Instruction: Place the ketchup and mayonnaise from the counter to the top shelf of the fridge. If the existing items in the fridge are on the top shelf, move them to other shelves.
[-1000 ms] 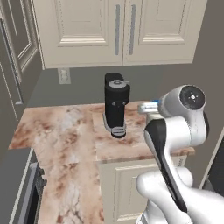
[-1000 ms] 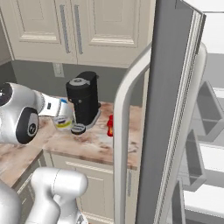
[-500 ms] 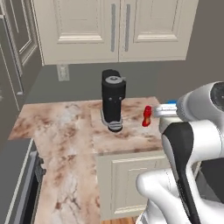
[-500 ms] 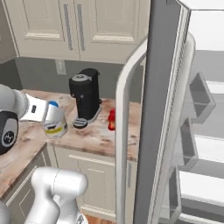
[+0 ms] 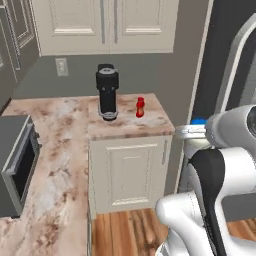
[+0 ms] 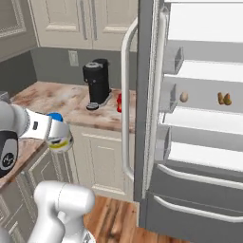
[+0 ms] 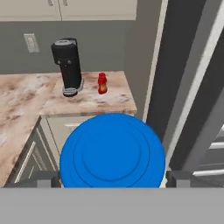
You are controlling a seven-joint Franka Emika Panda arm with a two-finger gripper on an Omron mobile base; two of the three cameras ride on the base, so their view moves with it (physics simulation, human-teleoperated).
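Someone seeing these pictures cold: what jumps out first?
The mayonnaise, its blue lid big in the hand view, sits gripped in the claw, off the counter. The fridge stands open, with the existing items on a middle shelf. The ketchup waits beside the black coffee machine.

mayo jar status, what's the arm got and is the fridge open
Gripper shut on mayo jar, off the counter. Ketchup beside coffee machine. Fridge open; door edge ahead.
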